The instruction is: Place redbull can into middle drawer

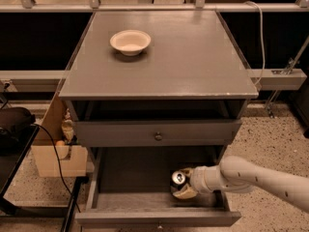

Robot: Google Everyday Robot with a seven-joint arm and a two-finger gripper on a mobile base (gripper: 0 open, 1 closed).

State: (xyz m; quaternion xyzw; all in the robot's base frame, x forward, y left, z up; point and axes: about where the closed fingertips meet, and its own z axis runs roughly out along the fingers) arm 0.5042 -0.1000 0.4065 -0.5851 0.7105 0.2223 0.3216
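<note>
fingers (185, 193) release slim redbull can (178, 179) | inside flat-floored middle drawer (130, 175)

Your one arm: outstretched leftward from lower right, wrist level, tool (180, 183) low, opening round redbull can (177, 178).

Claw (183, 182) in middle drawer (129, 176) hides most of redbull can (178, 178).

Dim and warm, lit from overhead. Pale sheen toward the counter's (193, 57) back edge, deep shadow under its front edge. Glint on the redbull can (178, 178), being released by the gripper (178, 184) inside the shaded middle drawer (145, 218), below the front right corner.
</note>
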